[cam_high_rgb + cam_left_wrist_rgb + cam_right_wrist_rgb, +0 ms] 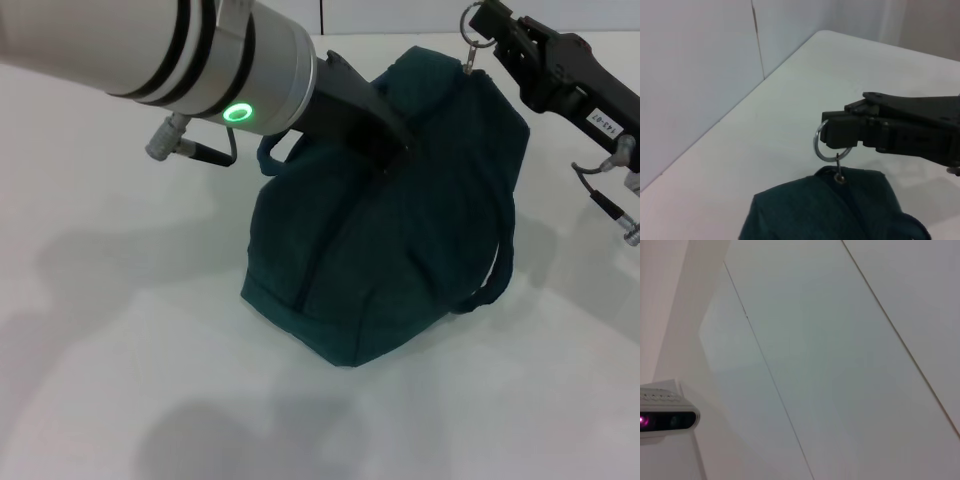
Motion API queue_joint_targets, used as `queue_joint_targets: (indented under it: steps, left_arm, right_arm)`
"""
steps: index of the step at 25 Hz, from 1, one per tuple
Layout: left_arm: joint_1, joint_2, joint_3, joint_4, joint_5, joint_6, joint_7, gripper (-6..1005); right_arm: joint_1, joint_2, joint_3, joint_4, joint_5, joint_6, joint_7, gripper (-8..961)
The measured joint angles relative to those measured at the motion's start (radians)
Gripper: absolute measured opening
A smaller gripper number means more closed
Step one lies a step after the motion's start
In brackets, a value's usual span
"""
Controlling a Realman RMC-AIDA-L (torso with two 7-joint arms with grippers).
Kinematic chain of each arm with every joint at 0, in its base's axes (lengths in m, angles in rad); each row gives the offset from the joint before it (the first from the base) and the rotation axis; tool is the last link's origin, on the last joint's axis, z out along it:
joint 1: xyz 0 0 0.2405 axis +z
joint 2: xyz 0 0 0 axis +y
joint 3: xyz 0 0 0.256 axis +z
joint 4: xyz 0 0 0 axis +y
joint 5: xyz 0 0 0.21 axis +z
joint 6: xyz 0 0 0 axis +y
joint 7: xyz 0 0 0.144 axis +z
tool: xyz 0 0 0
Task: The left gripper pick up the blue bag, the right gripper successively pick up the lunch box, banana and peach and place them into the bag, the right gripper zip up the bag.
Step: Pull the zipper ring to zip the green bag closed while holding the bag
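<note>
I see my right gripper (478,30) at the far right of the head view, its black fingers pinched shut on the metal ring zip pull (472,45) at the far top end of the blue bag (390,230). The left wrist view shows the same hold from closer: the right gripper's (832,134) jaws are closed through the silver ring (820,146), and a short metal link hangs from the ring down to the top seam of the bag (825,210).

My left gripper (395,150) reaches in from the upper left of the head view, behind a thick silver wrist with a glowing green ring light. Its black fingers press into the fabric at the top of the bag, near the middle. They are still closing on a fold of the cloth, though the fingertips are partly buried in it.

The bag sits on a white table (120,330), roughly in the centre of my view. Its top seam looks drawn closed along its length. One loop handle (490,285) hangs down its right side, and another handle (272,150) pokes out on the left, just under the left wrist. The left arm's bulk hides the upper left part of the bag.

The right wrist view shows only pale wall panels and a small white device with a pink light (665,420).
</note>
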Motion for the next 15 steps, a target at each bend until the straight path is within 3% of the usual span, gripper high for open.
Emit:
queue_joint_targets:
  steps: [8,15]
  left_arm:
    - [0.002,-0.001,-0.006,0.001,0.003,-0.011,0.022,67]
    - [0.017,-0.001,-0.009,0.006,-0.002,-0.032,0.049,47]
  right_arm:
    - [-0.005,0.001,0.001,0.000,0.003,0.001,0.001,146]
    - [-0.015,0.000,0.009,0.043,0.035,0.016,-0.001,148]
